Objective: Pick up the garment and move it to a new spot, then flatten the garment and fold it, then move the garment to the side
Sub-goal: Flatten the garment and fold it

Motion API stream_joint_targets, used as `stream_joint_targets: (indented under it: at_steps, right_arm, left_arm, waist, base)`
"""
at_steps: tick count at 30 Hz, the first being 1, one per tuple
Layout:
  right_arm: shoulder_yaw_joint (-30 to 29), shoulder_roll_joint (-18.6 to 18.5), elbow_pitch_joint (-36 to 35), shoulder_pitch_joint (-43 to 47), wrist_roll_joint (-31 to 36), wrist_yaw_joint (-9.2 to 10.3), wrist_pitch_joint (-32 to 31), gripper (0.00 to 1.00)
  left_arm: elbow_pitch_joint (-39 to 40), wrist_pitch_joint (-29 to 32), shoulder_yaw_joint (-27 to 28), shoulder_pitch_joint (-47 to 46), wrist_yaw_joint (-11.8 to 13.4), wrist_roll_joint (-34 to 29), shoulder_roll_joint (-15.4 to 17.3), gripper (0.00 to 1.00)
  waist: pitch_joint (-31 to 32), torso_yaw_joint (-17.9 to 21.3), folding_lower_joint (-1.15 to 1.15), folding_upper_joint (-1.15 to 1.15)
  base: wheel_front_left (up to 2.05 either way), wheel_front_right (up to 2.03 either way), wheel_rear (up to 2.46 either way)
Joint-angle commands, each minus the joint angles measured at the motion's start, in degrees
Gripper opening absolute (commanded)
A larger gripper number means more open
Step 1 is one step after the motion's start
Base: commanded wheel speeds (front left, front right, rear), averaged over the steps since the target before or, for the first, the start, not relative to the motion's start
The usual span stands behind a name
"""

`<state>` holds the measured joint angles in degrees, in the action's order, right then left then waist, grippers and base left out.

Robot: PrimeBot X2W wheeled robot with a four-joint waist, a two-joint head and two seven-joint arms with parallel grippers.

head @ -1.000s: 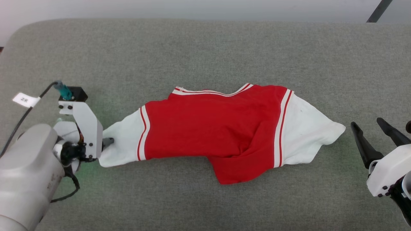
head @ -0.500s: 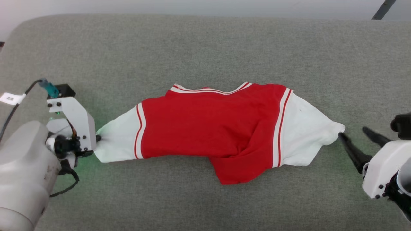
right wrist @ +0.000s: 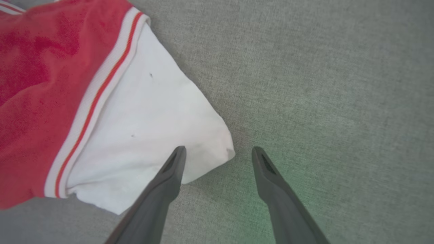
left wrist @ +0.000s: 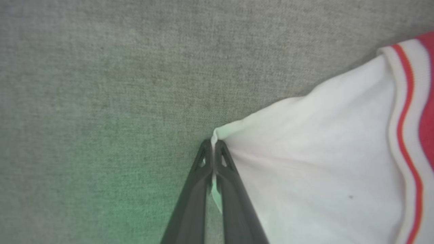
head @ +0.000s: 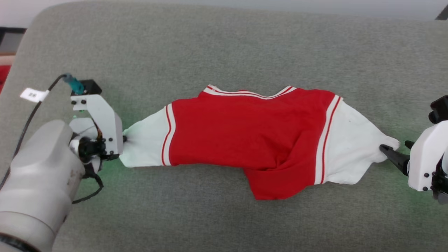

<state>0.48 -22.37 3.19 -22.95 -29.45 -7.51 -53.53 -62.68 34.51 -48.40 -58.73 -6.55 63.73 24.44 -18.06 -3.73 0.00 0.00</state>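
— Where does the red jersey lie?

— Stretched sideways across the middle of the grey padded surface. Its striped collar trim is on the far edge, and a red flap is bunched toward the robot. No numerals show from here.

— And the grippers?

— The left gripper is pinched tight on the very corner of the left-hand sleeve. A sliver of white cloth shows between its fingers. The right gripper is spread wide at the tip of the right-hand sleeve. One finger is over the white cloth, the other over bare grey, and the sleeve corner sits between them. It holds nothing.

— So what's the step, as you read it?

— Getting a second hold, I'd say, so both sleeves can lift together for the move to a new spot.

— How to do it well?

— Push the right fingers a touch deeper onto the sleeve before closing, so they take more than the hem's edge. A thin corner bite like the left one could slip under the jersey's weight. Make sure cloth goes between the fingers, not merely beneath one; I can't tell whether either is touching the surface. Then close fully and raise both arms evenly, well apart, so the bunched red body hangs open rather than twisting.
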Motion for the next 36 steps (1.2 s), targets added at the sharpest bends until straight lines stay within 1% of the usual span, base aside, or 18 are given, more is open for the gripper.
stream_joint_targets:
  at_steps: [1, 6, 12, 13, 14, 17, 21, 25, 28, 31, 33, 36]
  right_arm:
    - [0.20, 0.06, 0.72, -0.79, 0.61, 0.04, -0.44, 1.00]
    - [1.04, 1.29, 5.73, -2.63, 1.19, 0.03, -1.56, 1.00]
    - [3.58, 3.01, 14.58, -3.59, 1.47, 0.04, -2.63, 0.99]
    - [3.90, 3.16, 16.13, -3.63, 1.62, 0.04, -3.27, 0.07]
    - [4.46, 3.20, 17.37, -3.72, 1.88, 0.05, -4.15, 0.00]
    - [3.84, 3.87, 19.53, -5.10, 1.80, 0.03, -4.54, 0.00]
    - [2.43, 3.22, 20.68, -8.30, 2.43, 0.05, -5.12, 0.00]
    - [1.58, 2.35, 20.59, -12.82, 2.30, 0.04, -4.97, 0.00]
    - [2.03, 2.09, 20.95, -16.35, 2.04, 0.04, -4.49, 0.00]
    - [2.88, 2.16, 21.49, -20.28, 1.54, 0.04, -3.14, 0.00]
    - [3.76, 1.86, 21.94, -23.30, 1.57, 0.04, -1.15, 0.00]
    - [5.92, 1.60, 23.09, -27.86, 2.41, 0.04, 3.61, 0.00]
  left_arm:
    - [-0.23, -0.26, -0.97, 1.84, -0.37, -0.22, -3.08, 0.00]
    - [-0.70, -0.89, -1.25, 0.85, -0.66, -0.05, -4.40, 0.00]
    - [-1.71, -1.45, -1.41, 0.02, -0.84, 0.28, -5.33, 0.00]
    - [-1.86, -1.41, -1.49, -0.10, -0.85, 0.33, -5.53, 0.00]
    - [-2.08, -1.37, -1.57, -0.20, -0.89, 0.34, -5.65, 0.00]
    - [-2.59, -1.50, -1.70, -0.27, -0.97, 0.54, -5.85, 0.00]
    - [-3.36, -1.65, -1.82, -0.93, -1.03, 0.74, -5.22, 0.00]
    - [-3.66, -1.73, -2.25, -2.88, -0.96, 0.04, -4.74, 0.00]
    - [-3.92, -1.52, -2.44, -5.22, -0.94, -0.39, -4.09, 0.00]
    - [-4.05, -2.08, -2.31, -7.63, -0.90, -0.64, -3.82, 0.00]
    - [-3.79, -2.91, -2.39, -9.62, -0.90, -1.09, -3.98, 0.00]
    - [-3.43, -4.52, -2.44, -12.94, -0.90, -1.79, -3.69, 0.00]
  waist:
    - [-0.67, -0.75, 0.00, 0.00]
    - [-1.57, -1.59, 0.00, 0.00]
    - [-2.25, -2.10, 0.00, 0.00]
    - [-2.29, -2.18, 0.00, 0.00]
    - [-2.26, -2.22, 0.00, 0.00]
    - [-1.95, -2.22, 0.00, 0.00]
    - [-0.31, -1.98, 0.00, 0.00]
    - [2.55, -1.65, 0.00, 0.00]
    - [5.37, -1.28, 0.00, 0.00]
    - [8.16, -0.98, 0.00, 0.00]
    - [10.03, -0.78, 0.00, 0.00]
    - [12.64, -0.38, 0.00, 0.00]
  base:
    - [0.00, 0.00, 0.00]
    - [0.00, 0.00, 0.00]
    - [0.00, 0.00, 0.00]
    - [0.00, 0.00, 0.00]
    - [0.00, 0.00, 0.00]
    - [0.00, 0.00, 0.00]
    - [0.00, 0.00, 0.00]
    - [0.00, 0.00, 0.00]
    - [0.00, 0.00, 0.00]
    - [0.00, 0.00, 0.00]
    - [0.00, 0.00, 0.00]
    - [0.00, 0.00, 0.00]
